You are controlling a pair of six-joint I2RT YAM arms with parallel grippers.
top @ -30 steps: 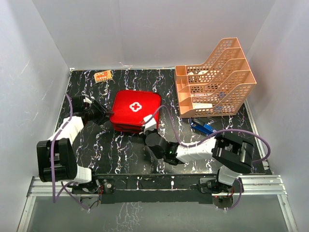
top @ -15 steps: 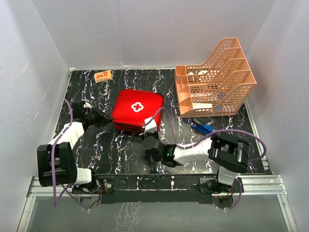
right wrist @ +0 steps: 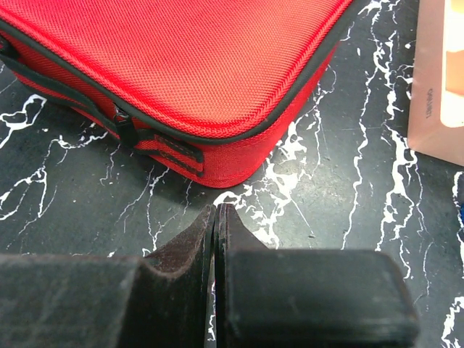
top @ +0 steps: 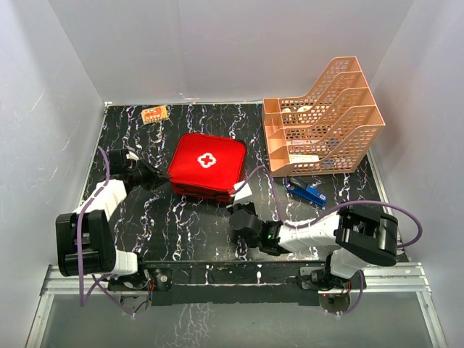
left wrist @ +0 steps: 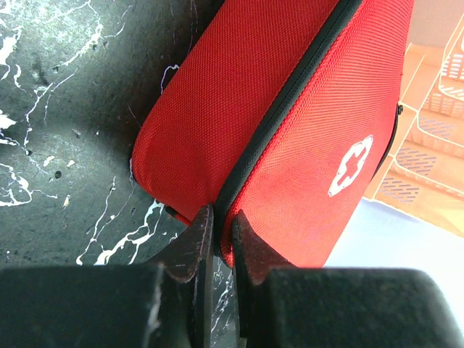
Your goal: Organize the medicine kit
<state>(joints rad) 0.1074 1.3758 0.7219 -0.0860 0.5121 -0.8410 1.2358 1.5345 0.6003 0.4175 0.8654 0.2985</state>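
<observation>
The medicine kit is a red zip case with a white cross, lying closed mid-table. My left gripper is at its left corner. In the left wrist view the gripper is shut on the black zip seam of the kit. My right gripper is shut and empty, just off the kit's near right corner. In the right wrist view the gripper sits a short gap in front of the kit, with a black zip pull on the kit's side.
An orange tiered tray stands at the back right, close to the kit's right side; it also shows in the right wrist view. A blue item lies in front of it. A small orange packet lies at the back left.
My right gripper has shifted slightly to the right by the kit's near right corner. My left gripper stays on the kit's left corner.
</observation>
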